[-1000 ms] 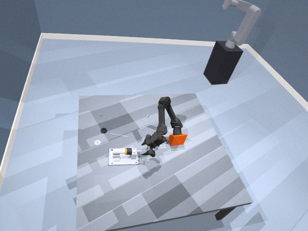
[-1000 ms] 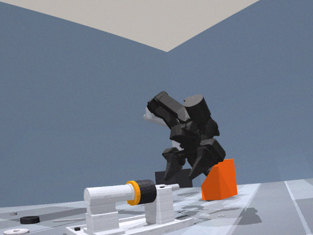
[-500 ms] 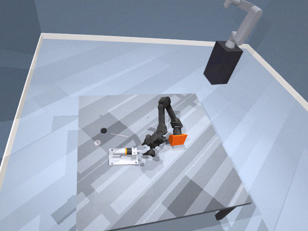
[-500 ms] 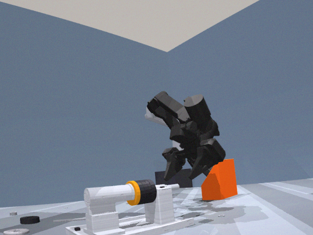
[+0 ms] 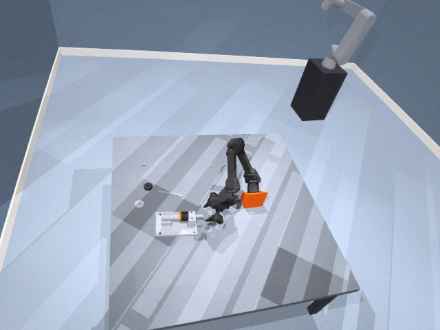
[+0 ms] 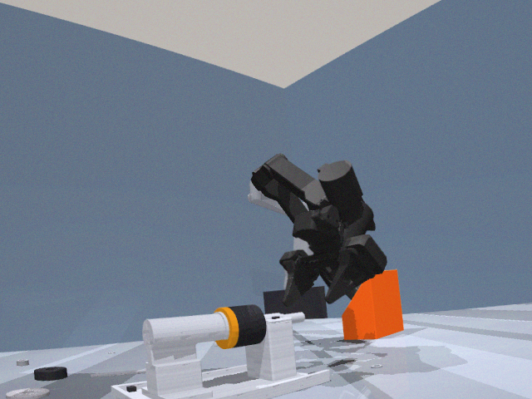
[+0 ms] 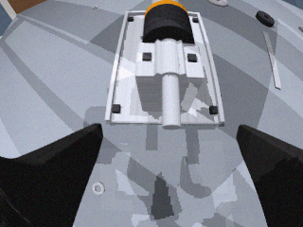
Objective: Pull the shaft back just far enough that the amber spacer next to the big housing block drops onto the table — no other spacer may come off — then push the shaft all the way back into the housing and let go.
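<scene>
The shaft (image 5: pixel 199 215) (image 6: pixel 298 317) (image 7: pixel 170 101) sticks out of the white end support (image 6: pixel 274 350) toward the arm. The amber spacer (image 5: pixel 180 216) (image 6: pixel 233 328) sits against the big white housing (image 5: pixel 170 216) (image 6: pixel 184 329). Black spacers (image 5: pixel 184 216) (image 6: pixel 252 325) (image 7: pixel 168 26) fill the space between the amber spacer and the support; the lines between them are faint. My gripper (image 5: pixel 205 213) (image 6: pixel 308 302) (image 7: pixel 172 131) is open and empty. In the wrist view its fingertips stand wide on either side of the shaft's free end, not touching it.
The white base plate (image 5: pixel 172 232) (image 7: pixel 115 61) has raised edges. A black ring (image 5: pixel 148 186) (image 6: pixel 51 373) (image 7: pixel 264 19), a white disc (image 5: pixel 139 203) (image 6: pixel 27 392) and a thin strip (image 5: pixel 170 193) (image 7: pixel 272 61) lie beyond it. The orange block (image 5: pixel 254 199) (image 6: pixel 386 304) is at the arm's base.
</scene>
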{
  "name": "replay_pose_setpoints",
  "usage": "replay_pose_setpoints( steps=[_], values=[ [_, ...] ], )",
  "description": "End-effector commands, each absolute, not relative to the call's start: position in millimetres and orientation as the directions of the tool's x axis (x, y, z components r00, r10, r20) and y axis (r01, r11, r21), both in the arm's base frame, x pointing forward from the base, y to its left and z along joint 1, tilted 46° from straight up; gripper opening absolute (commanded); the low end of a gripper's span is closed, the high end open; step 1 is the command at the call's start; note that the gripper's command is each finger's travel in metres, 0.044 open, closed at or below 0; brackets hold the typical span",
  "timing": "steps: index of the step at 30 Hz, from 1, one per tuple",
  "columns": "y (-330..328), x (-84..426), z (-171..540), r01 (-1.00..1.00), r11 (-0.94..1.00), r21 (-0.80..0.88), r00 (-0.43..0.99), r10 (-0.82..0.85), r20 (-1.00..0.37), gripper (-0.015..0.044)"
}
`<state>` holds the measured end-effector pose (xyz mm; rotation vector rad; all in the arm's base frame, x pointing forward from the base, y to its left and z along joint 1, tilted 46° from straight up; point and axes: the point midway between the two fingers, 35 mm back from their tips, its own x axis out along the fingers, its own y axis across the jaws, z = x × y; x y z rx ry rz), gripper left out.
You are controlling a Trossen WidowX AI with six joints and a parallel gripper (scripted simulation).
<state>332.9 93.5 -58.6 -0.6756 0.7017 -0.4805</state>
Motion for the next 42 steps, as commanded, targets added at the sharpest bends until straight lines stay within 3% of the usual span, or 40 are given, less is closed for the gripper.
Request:
replay_pose_setpoints(
  steps=[1,42],
  values=[
    [92.6,331.5,-58.5,0.180,0.687,-0.704,0.671,-0.609,-0.423,0.0440],
    [65.4,359.3,-75.3,0.181,0.685,-0.706,0.672,-0.610,-0.420,0.0440]
  ],
)
